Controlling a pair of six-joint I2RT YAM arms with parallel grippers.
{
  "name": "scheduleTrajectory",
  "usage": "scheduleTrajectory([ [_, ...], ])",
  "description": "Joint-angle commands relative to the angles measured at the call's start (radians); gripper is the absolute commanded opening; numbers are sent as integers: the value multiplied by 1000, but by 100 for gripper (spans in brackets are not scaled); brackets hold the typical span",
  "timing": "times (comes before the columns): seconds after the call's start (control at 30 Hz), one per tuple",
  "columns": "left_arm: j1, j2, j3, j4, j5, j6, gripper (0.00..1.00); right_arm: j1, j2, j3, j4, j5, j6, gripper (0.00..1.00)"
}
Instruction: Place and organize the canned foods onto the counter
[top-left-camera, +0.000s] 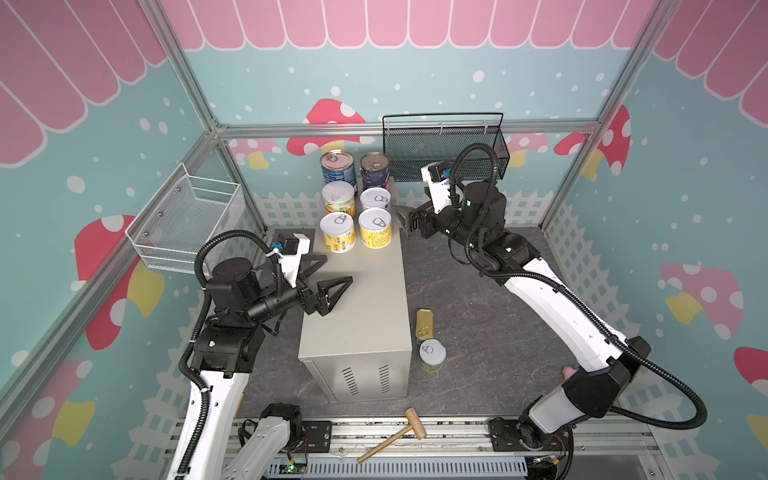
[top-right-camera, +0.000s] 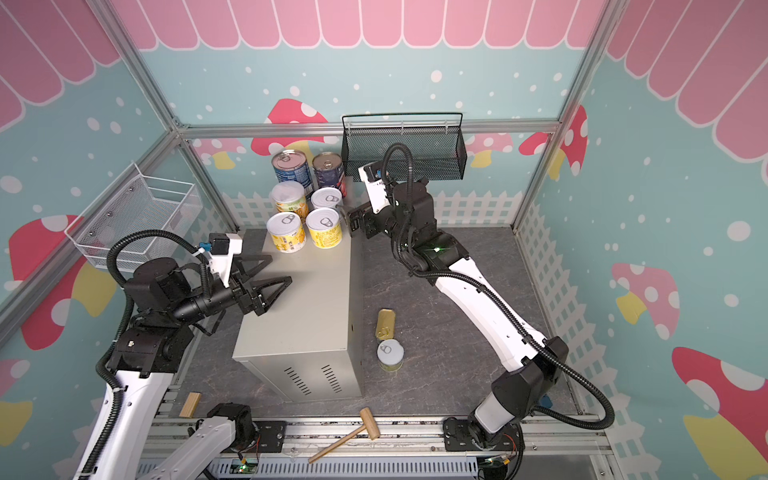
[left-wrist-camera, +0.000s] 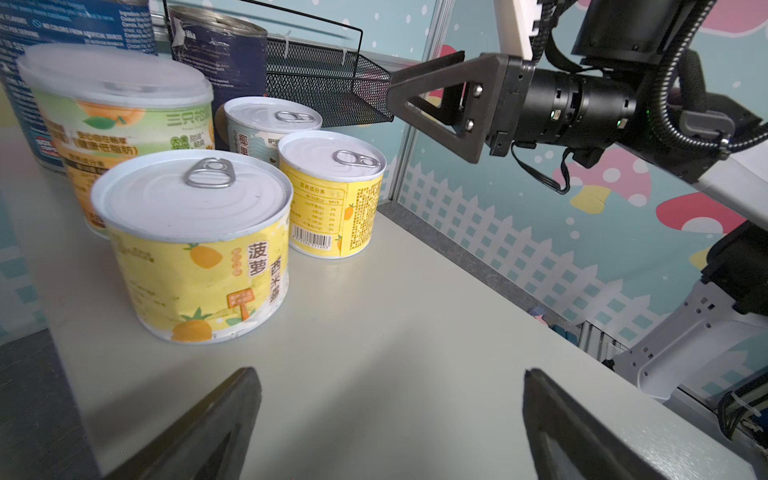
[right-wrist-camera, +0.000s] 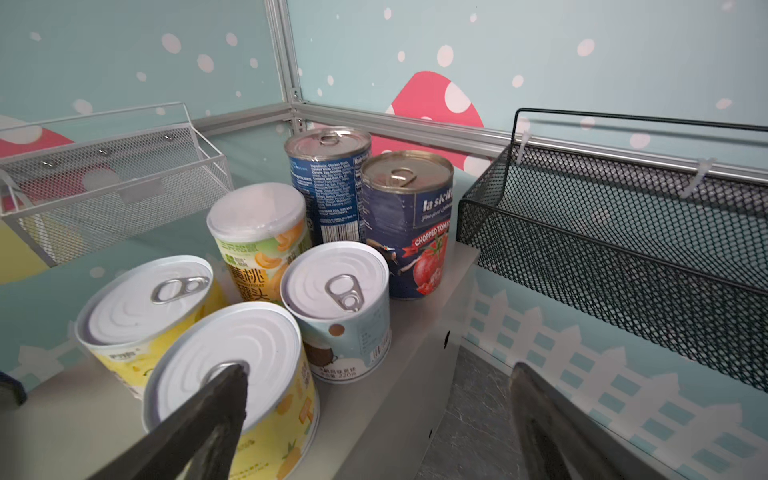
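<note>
Beside the tabletop, left fingers and right fingers both wide and empty, we should lower the right squarely over the short can, missing the gold tin.

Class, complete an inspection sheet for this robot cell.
Surface: dark grey stone-patterned tabletop, beige-grey metal counter standing on it.
Job's things: six upright cans on counter's far end; flat gold tin and short silver-lidded can on the tabletop beside it.
Clutter: wooden mallet on front rail.
Grippers: left gripper open over counter, empty; right gripper open beside cans, empty.
Cables: black corrugated conduits looped over both arms.
Surroundings: black mesh basket, white wire basket on mushroom-print walls.
</note>
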Motion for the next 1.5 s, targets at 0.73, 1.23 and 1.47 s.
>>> scheduleTrajectory([
  [0.73,8,-11,-14,20,6,3,100,11,116,148,-210,-2,-9,99],
  [1.23,10,-9,-14,27,9,0,99,11,114,160,-251,12,-22,99],
  [1.47,11,-7,-13,30,10,-2,99,11,114,165,-257,13,-25,99],
])
